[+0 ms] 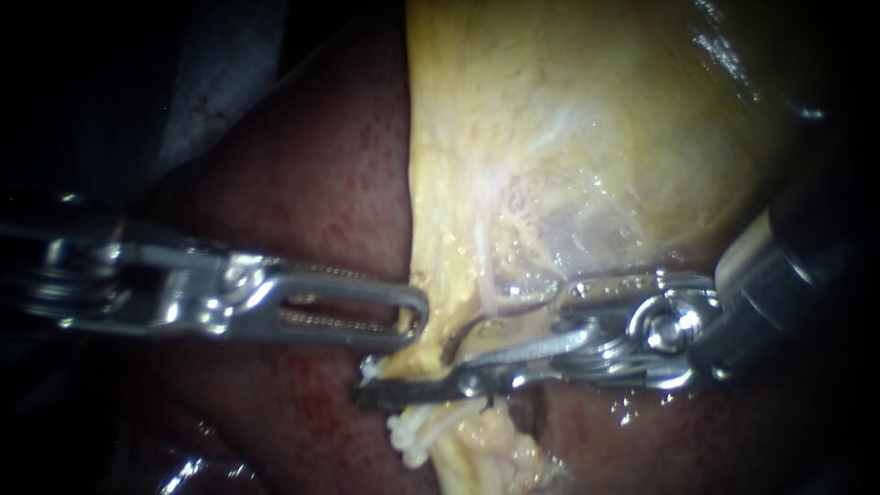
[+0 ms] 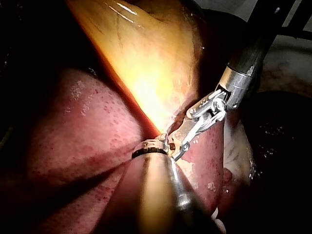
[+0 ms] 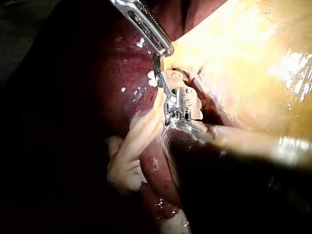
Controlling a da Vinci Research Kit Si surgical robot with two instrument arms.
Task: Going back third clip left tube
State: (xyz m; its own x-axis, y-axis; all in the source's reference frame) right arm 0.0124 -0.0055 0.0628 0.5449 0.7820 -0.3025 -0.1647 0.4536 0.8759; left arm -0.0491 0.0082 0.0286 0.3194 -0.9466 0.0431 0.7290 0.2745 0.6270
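The clips (image 1: pixel 410 431) show white and ridged on the tube (image 1: pixel 472 454), just under the narrow end of the gallbladder (image 1: pixel 568 137), over the liver (image 1: pixel 302 183). Which tube this is I cannot tell. Just above the clips lies the right instrument (image 1: pixel 408 374). Its hand stands apart, the dark lower jaw across the top of the tube and the upper jaw behind yellow tissue, with a gap between them. A small white bit sits at the lower jaw's tip. The left instrument (image 1: pixel 417 316) reaches in over the liver, its slotted hand clamped on the gallbladder's edge.
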